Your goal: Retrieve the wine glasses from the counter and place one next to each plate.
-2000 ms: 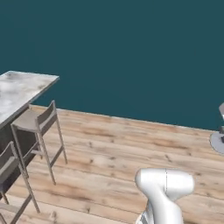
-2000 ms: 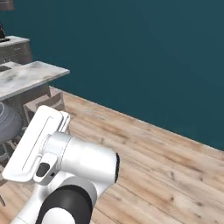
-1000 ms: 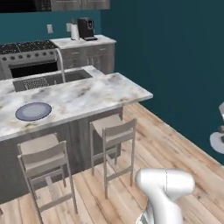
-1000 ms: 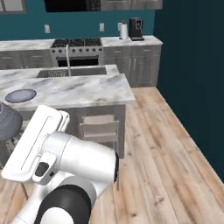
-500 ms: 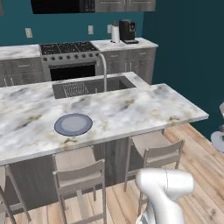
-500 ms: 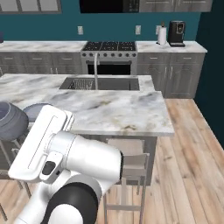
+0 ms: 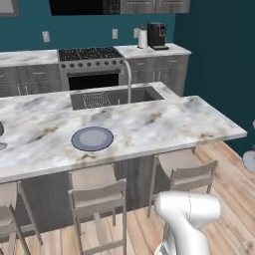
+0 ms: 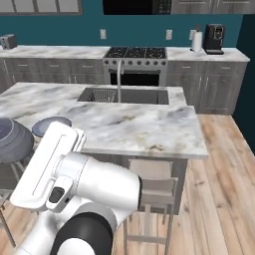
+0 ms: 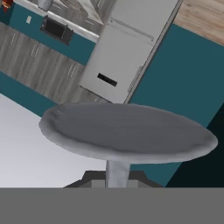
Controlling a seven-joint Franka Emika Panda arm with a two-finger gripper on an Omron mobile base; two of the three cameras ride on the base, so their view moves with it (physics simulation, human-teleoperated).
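Claw pressed on the stem of a glass (image 9: 127, 133), foot filling the hand view, bowl at 9 o'clock in the right base view. Judged light, fragile, slippery; stem grip suits. Plate (image 7: 92, 138) on island worktop (image 7: 164, 119), 10 o'clock.

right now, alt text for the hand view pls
A grey wine glass is seen close up from below its round foot, its thin stem running down into the shut gripper. Behind it, tilted, are a grey fridge, teal wall and dark grey cabinets.
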